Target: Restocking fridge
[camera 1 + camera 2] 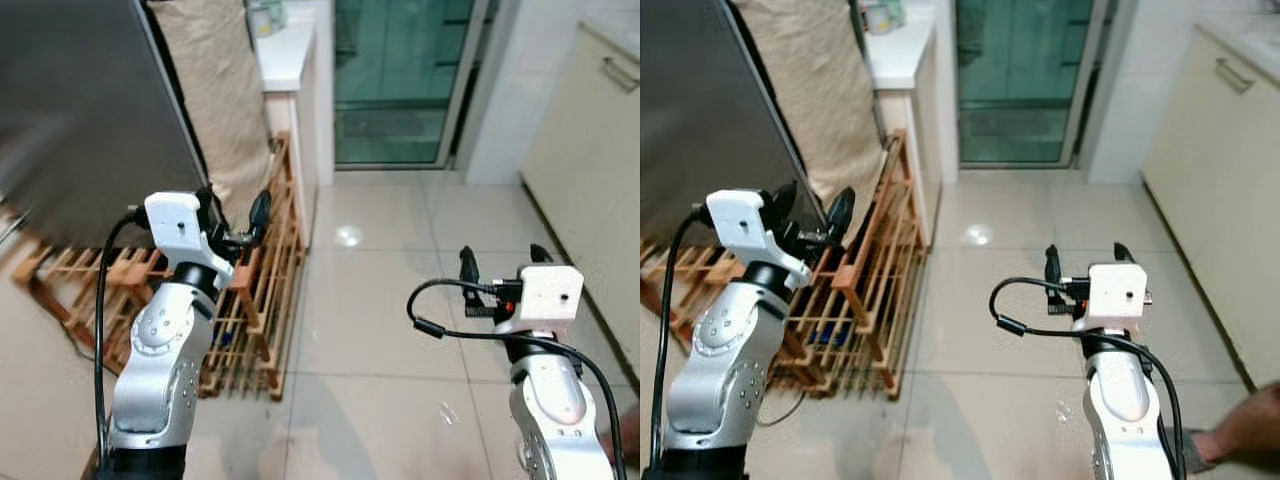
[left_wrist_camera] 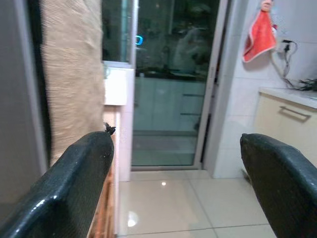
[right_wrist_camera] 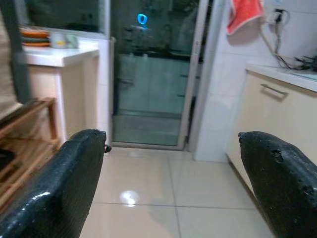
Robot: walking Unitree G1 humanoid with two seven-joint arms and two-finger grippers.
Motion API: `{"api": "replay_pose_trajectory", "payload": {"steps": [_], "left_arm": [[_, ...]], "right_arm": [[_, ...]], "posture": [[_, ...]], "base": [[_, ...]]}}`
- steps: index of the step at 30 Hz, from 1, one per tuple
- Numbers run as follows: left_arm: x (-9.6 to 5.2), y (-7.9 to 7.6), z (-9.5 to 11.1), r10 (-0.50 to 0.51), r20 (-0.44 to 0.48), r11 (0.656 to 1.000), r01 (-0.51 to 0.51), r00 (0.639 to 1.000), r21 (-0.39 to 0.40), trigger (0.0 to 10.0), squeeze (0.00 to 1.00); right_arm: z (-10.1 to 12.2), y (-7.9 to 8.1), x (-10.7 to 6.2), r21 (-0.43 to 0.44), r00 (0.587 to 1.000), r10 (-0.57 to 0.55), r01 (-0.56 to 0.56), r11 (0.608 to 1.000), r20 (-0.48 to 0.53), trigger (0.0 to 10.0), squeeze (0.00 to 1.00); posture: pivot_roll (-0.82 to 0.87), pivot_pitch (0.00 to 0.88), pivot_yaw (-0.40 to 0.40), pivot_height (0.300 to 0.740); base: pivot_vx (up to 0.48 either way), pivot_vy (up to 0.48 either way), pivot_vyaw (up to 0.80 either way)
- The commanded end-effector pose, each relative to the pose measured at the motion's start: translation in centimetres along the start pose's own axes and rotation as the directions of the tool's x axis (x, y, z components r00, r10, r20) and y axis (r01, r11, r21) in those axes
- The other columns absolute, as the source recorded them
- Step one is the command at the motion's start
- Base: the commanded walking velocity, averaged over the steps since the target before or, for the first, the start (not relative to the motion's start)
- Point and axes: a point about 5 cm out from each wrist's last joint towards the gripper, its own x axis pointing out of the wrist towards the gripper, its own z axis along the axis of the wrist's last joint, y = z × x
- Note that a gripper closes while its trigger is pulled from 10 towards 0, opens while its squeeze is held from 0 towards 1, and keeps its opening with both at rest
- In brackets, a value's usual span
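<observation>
Left gripper (image 1: 235,215) wide open, empty, raised beside the grey fridge (image 1: 80,110) door, over the wooden rack (image 1: 255,290). Right gripper (image 1: 1082,262) also wide, empty, over tiled floor (image 1: 380,300). Wrist views add a red cloth (image 2: 260,29) hanging past the glass door (image 2: 168,99). Both forearms point forward.

black fingers (image 2: 74,178) apart, glass door (image 2: 168,94), red cloth (image 2: 260,32)
</observation>
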Motion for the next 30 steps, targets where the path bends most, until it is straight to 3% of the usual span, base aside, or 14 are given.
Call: {"api": "replay_pose_trajectory", "payload": {"steps": [1,10,14,20,22,25,30], "left_arm": [[0.1,0.1,0.2,0.011,0.007,1.0,-0.011,1.0,0.01,10.0,0.0],[0.4,1.2,-0.1,0.143,-0.027,0.99,-0.142,0.989,0.017,10.0,0.0],[0.5,1.2,0.2,0.138,-0.003,0.99,-0.138,0.99,0.026,10.0,0.0],[1.7,1.4,0.8,0.154,0.0,0.987,-0.154,0.988,0.041,10.0,0.0],[3.0,1.9,1.5,0.185,0.018,0.981,-0.185,0.983,0.054,10.0,0.0],[3.7,1.8,1.6,0.19,0.015,0.978,-0.19,0.982,0.086,10.0,0.0],[2.8,1.4,0.1,0.138,-0.051,0.987,-0.134,0.989,0.084,10.0,0.0]], "right_arm": [[0.1,0.0,0.4,0.002,1.0,-0.004,0.004,1.0,0.005,10.0,0.0],[-0.4,0.4,0.4,-0.003,1.0,0.025,-0.025,1.0,-0.018,10.0,0.0],[-0.5,0.4,0.5,-0.006,0.999,0.027,-0.028,1.0,-0.019,10.0,0.0],[-0.6,0.4,0.9,-0.008,0.999,0.03,-0.031,0.999,-0.022,10.0,0.0],[-0.7,0.4,1.2,-0.007,0.999,0.032,-0.032,0.999,-0.026,10.0,0.0],[-0.8,0.5,1.2,-0.003,0.999,0.032,-0.032,0.999,-0.028,10.0,0.0],[-0.5,0.3,1.1,0.011,1.0,0.015,-0.014,1.0,-0.015,10.0,0.0]], "posture": [[-0.12,0.0,0.086,0.74],[-0.12,0.0,0.087,0.74],[-0.12,0.0,0.087,0.74],[-0.12,0.0,0.087,0.74],[-0.12,0.0,0.088,0.74],[-0.13,0.0,0.095,0.74],[-0.13,0.0,0.101,0.74]], "base": [[0.45,0.0,0.0],[0.241,0.279,0.0],[0.0,0.118,0.0],[0.0,0.0,0.0],[0.0,0.0,0.0],[0.0,0.0,0.0],[0.0,0.0,0.0]]}}
